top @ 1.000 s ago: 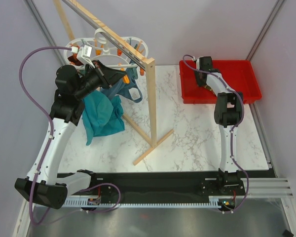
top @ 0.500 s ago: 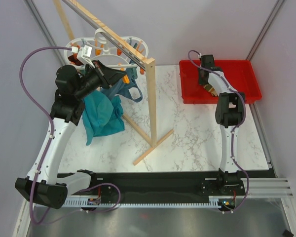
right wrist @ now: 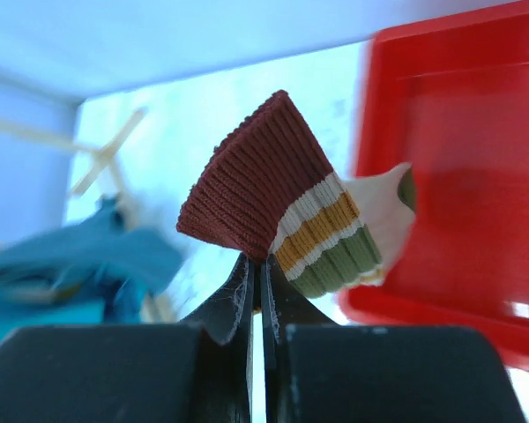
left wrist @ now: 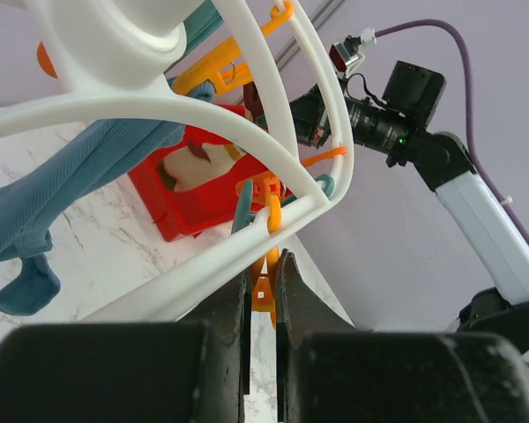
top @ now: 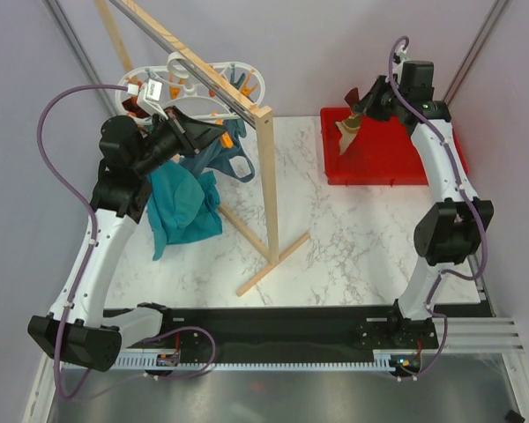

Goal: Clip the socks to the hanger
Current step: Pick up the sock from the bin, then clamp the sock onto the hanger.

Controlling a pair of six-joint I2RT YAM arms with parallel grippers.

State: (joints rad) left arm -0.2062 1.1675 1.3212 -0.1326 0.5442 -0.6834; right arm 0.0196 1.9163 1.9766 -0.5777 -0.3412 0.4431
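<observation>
The white ring hanger (top: 207, 86) with orange clips hangs from the wooden rail at the back left. It fills the left wrist view (left wrist: 247, 106). My left gripper (top: 213, 137) is shut on an orange clip (left wrist: 266, 282) at the hanger's rim. My right gripper (top: 363, 104) is shut on the brown cuff of a striped sock (top: 348, 123) and holds it in the air above the red bin's left end. The sock hangs from the jaws in the right wrist view (right wrist: 291, 211). A second sock does not show clearly.
A wooden rail-and-post rack (top: 266, 176) stands mid-table with its cross foot (top: 273, 260). Teal cloths (top: 185, 198) hang from the hanger at the left. A red bin (top: 406, 150) sits at the back right.
My right arm has risen out of the red bin with the striped sock in its jaws and lifted it above the bin's left end. The left arm has not moved.
</observation>
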